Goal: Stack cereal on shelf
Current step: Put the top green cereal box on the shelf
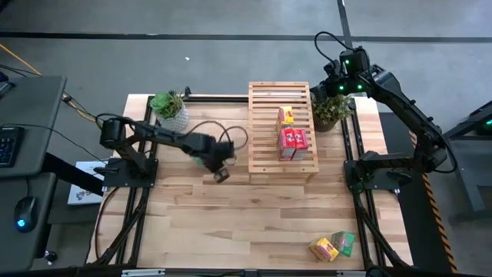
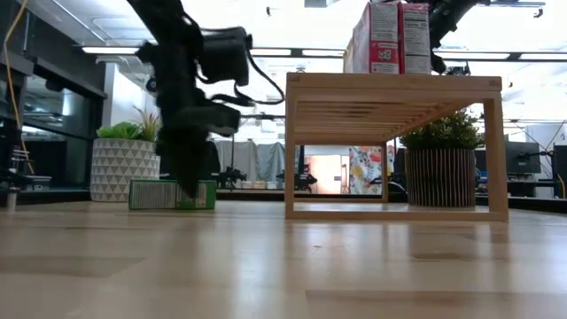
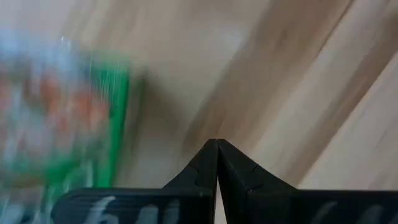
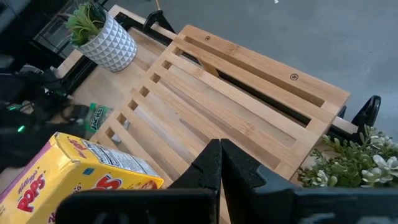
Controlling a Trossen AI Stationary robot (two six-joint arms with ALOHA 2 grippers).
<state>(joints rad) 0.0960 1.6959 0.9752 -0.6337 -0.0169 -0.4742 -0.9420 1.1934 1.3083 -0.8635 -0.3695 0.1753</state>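
Nearest, at the lower right of the high view, a yellow box [image 1: 324, 248] and a green box [image 1: 344, 243] lie touching each other on the wooden table [image 1: 231, 223]. Further up, left of centre, the left gripper [image 1: 221, 175] hangs low over the table with its fingers pressed together on nothing, and a second green box [image 2: 172, 194] lies flat just beside it. At centre the slatted shelf [image 1: 280, 131] carries two red boxes [image 1: 293, 143] side by side and another yellow box [image 1: 285, 115] beyond them. A white-potted plant [image 1: 171, 109] stands upper left of the shelf, a dark-potted plant [image 1: 331, 112] to its right. At the upper right the right gripper [image 4: 220, 149] waits above the shelf's far edge, fingers clenched and empty
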